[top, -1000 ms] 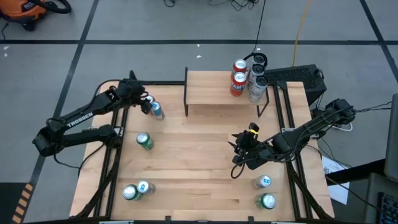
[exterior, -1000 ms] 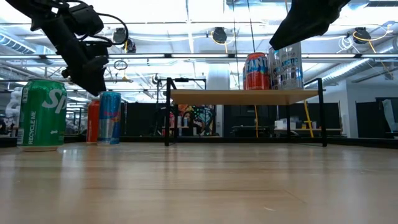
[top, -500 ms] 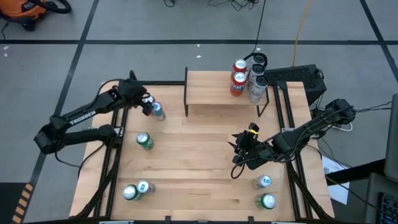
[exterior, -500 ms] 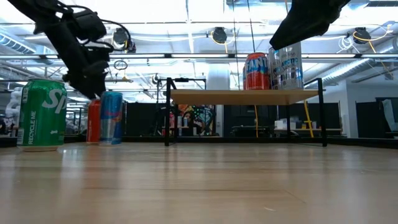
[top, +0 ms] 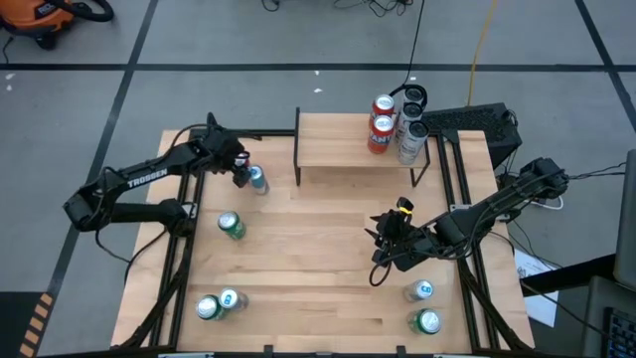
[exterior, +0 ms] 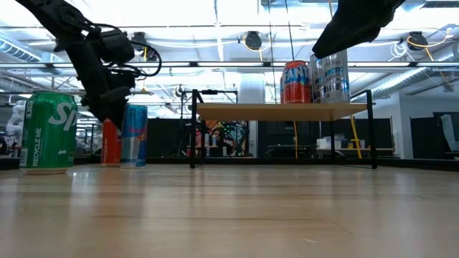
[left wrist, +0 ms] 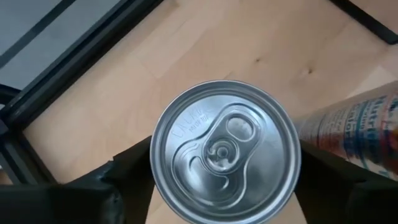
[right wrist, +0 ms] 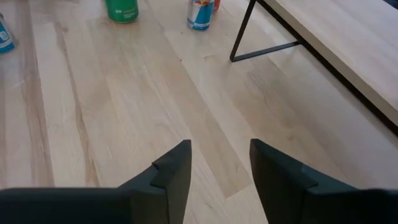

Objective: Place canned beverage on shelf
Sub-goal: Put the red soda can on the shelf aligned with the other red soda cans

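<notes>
Orange can [exterior: 110, 142], silver top, stood upright on light-wood table [top: 318, 259] nr back-left corner, slim blue can [top: 257, 179] just beside. L tool [top: 238, 171] over it, fingers [left wrist: 127, 171] apart, flanking lid, not clamped. R tool [top: 381, 239] mid-table, apart, empty. Raised light-wood shelf [top: 338, 149] w/ black legs carried five cans.

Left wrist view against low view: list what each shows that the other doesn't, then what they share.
Only the left wrist view shows the can's silver lid between the left gripper's fingers. Only the low view shows the shelf carrying cans, a green can on the table, and the right arm above the shelf. Both show the left gripper at a standing can, with a blue can beside it.
</notes>
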You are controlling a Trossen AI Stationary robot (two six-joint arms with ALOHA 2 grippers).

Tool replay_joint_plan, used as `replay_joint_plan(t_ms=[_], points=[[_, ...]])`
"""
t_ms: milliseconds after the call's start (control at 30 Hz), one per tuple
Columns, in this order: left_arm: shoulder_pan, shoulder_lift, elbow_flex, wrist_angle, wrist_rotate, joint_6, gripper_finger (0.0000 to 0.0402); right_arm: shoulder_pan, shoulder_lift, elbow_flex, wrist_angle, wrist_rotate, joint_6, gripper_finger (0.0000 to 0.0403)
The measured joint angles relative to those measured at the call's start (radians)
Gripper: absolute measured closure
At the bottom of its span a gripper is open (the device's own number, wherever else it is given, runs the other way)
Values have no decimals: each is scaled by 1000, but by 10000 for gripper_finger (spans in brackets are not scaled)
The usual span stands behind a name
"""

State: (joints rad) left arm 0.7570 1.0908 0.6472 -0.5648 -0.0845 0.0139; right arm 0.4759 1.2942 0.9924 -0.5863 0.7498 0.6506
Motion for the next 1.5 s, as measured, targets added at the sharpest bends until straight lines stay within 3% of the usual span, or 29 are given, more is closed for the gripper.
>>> replay_joint_plan(t_ms=[67, 333, 600, 967, 1133, 1367, 1500], points=[[0, -8, 0, -6, 0, 0, 129, 0, 0, 0, -1, 0, 0, 250], [-41, -116, 0, -148, -1, -59, 130, 4, 0, 0, -2, -29, 3, 250], [-262, -163, 0, -129, 172, -87, 130, 4, 0, 0, 15, -45, 17, 250], [-541, -161, 0, -114, 155, -167, 130, 4, 0, 0, 35, -45, 18, 250], [-668, -100, 0, 54, 154, -184, 130, 2, 13, 0, 88, -44, 19, 250], [-849, 103, 1, 389, 139, -73, 130, 2, 94, 1, 263, -52, -59, 246], [-896, 220, 30, 458, 102, -4, 122, -1, 134, 1, 338, -108, -122, 221]])
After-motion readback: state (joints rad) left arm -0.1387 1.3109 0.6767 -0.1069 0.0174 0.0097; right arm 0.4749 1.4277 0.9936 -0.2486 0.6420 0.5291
